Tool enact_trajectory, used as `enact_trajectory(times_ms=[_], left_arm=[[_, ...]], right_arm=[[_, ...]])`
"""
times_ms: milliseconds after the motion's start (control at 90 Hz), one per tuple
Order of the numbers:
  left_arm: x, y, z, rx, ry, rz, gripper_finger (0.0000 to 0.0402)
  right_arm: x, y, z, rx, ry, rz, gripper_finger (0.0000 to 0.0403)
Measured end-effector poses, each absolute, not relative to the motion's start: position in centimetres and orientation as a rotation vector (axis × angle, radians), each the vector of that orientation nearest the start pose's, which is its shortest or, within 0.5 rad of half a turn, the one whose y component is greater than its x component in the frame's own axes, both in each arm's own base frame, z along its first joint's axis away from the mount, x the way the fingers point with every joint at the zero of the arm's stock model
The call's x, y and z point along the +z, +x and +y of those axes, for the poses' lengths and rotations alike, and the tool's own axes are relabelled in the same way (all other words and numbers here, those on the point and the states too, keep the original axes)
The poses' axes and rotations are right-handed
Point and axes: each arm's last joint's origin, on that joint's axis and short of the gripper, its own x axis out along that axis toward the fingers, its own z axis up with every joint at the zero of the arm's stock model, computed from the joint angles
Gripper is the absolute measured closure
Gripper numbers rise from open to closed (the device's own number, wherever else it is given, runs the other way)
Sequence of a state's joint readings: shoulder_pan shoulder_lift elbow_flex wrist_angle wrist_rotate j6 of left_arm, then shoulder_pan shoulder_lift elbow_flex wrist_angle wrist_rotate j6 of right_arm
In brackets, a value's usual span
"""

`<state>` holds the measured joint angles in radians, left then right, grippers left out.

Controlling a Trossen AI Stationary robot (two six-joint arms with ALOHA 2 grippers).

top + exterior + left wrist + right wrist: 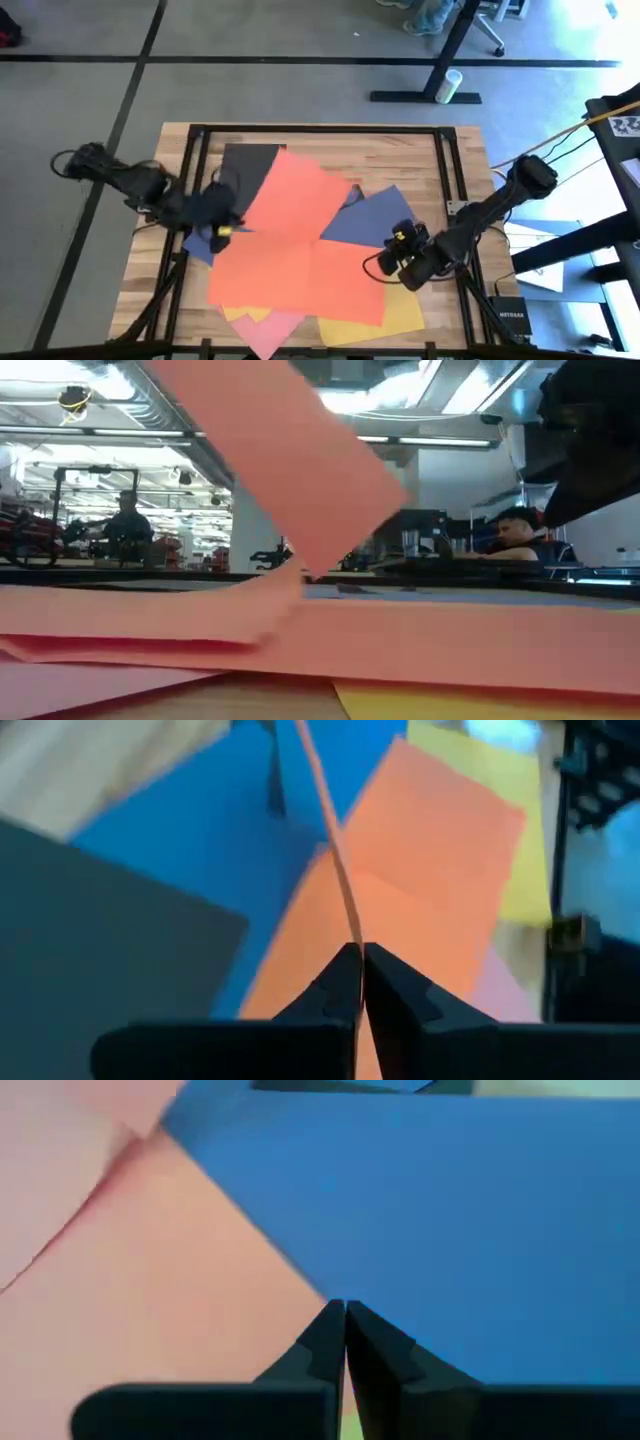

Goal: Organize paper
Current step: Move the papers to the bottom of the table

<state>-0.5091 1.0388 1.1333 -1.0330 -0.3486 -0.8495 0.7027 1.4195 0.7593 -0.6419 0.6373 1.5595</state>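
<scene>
Several sheets of paper lie overlapped on the wooden table: a black sheet, three orange-red sheets, two navy blue sheets, a yellow sheet and a pink sheet. My left gripper is shut on the upper orange-red sheet, which rises slanting in the low view. My right gripper is shut at the near corner of one navy blue sheet. My left gripper pinches the upper orange-red sheet's left edge between its two fingers, one layer, coming from the table's left. That edge is lifted off the pile, and the sheet slopes down toward the right, where it rests on the other sheets. My right gripper is shut with its fingertips at the navy blue sheet's near corner, coming from the table's right. The fingers hide the contact itself. The sheet lies nearly flat, partly under an orange-red sheet.
A black metal frame runs around the table top. Bare wood shows along the far edge and at the right. A router-like box sits off the table's right near corner. People sit at desks in the room behind.
</scene>
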Motion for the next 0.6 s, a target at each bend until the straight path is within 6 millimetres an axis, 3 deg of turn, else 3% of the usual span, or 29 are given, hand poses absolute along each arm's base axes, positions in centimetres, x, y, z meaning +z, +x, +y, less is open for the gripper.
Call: enact_trajectory(times_ms=[356, 600], left_arm=[[29.6, 14.8, -16.2, 0.207, -0.597, 0.907, 0.0401], [25.6, 12.1, -19.4, 0.480, -0.573, 1.040, 0.0401]], right_arm=[[15.5, 19.9, 16.7, -0.564, 0.685, 0.746, 0.0403], [14.5, 20.4, 17.0, -0.567, 0.688, 0.771, 0.0403]])
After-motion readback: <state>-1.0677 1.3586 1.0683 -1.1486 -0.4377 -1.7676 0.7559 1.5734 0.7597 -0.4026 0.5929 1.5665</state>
